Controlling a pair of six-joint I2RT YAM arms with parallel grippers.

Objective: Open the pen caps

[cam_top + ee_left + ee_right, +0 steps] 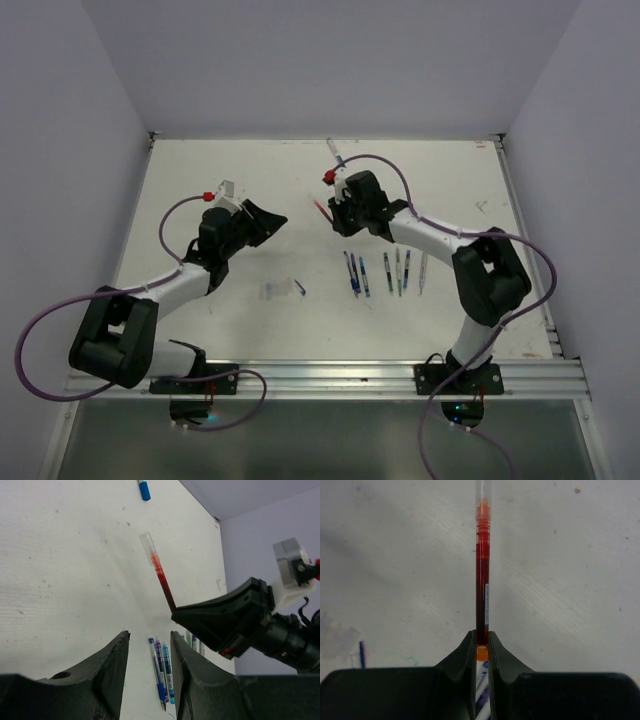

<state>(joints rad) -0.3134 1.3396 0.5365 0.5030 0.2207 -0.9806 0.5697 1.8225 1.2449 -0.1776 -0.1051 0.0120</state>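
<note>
We're over the white table, and there's plenty lying about. A row of pens sits side by side in front of the right arm, each one running roughly near-to-far. In the left wrist view three of them, blue, purple and teal, show low down between that gripper's fingers. Left of the row lies a small blue cap, just beside a clear smudgy piece that we can't name. A lone pen rests well apart at the far side. Between the two grippers we see only bare table and the free end of the pen that matters. That's the red pen, up near the middle of the table and clamped in the right gripper. The right wrist view shows both fingertips pressed tight on the barrel, right at an orange collar. The rest of the pen runs straight out ahead of them: dark red barrel, then an orange band, then a clear end. We can't tell whether that clear end is a cap. From above, the pen's long axis lies diagonally across the table, its free end pointing left and well toward the far side, past the left arm. We can't tell whether that end touches the table. The left gripper faces it with jaws apart and nothing between them. It is near the pen's clear end but not touching it.
</note>
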